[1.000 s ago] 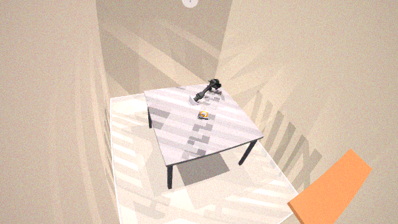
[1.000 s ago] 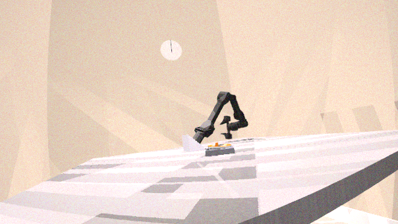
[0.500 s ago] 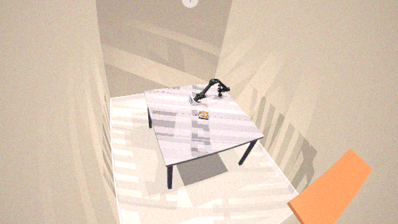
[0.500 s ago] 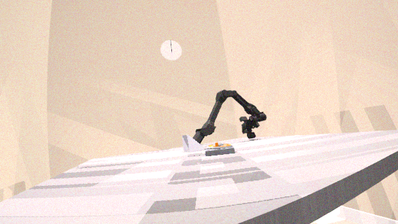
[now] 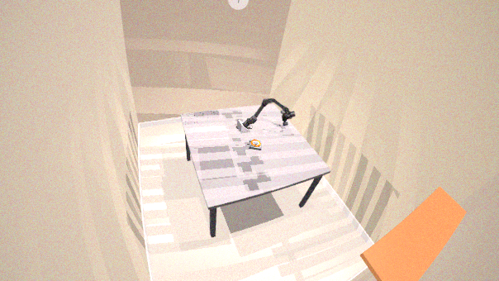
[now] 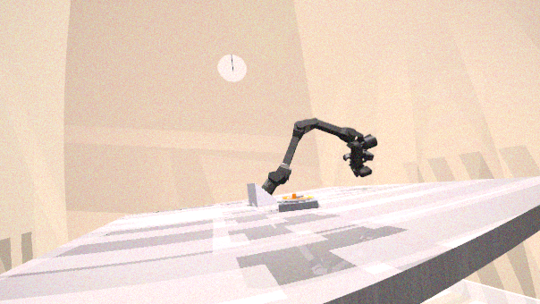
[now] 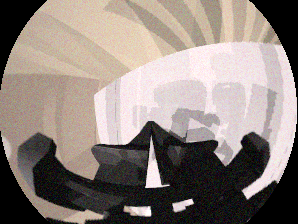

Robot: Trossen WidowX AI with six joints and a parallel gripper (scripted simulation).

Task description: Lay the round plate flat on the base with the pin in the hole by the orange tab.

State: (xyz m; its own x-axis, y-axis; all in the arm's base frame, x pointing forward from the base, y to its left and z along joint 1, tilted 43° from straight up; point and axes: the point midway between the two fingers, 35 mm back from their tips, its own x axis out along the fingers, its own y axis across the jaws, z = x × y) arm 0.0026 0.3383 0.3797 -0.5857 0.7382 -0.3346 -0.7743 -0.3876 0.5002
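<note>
While light stripes cross the table (image 5: 285,165), beige walls — fingers (image 6: 363,171) closed

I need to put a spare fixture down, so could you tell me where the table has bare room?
The table shows nothing between the base and its near edge. The far side is crowded: arm mount, base with plate, and the shut gripper hanging above the far right corner.

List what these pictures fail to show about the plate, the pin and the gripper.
- Pin and the hole by the tab: too small in the top view; in the exterior view the plate is seen edge-on over the base.
- Plate: outside the wrist view, which shows the table and walls past the fingers.
- Gripper: shut, empty and raised away from the plate; its fingertips are too small in the exterior and top views.
</note>
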